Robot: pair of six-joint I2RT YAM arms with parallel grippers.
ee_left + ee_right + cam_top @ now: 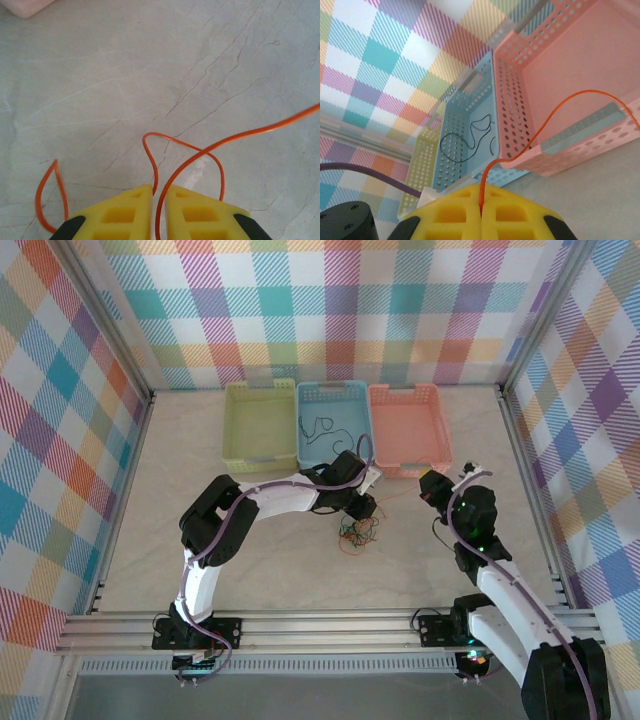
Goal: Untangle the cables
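Pale marbled worktop (250, 560): the cables (357, 532) lie clumped near its middle, just before the blue basket (334, 430). The left gripper (158, 192) has its fingers nearly closed around an orange cable (200, 150). The right gripper (481, 189), fingers pressed together, pinches orange cable too.

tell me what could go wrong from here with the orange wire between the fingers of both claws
1. The right claw pinches orange wire and the left claw is nearly closed around it; pulling apart may drag or tighten the clump instead of freeing a strand.
2. The wire curves past the pink basket and might snag on its holed wall.
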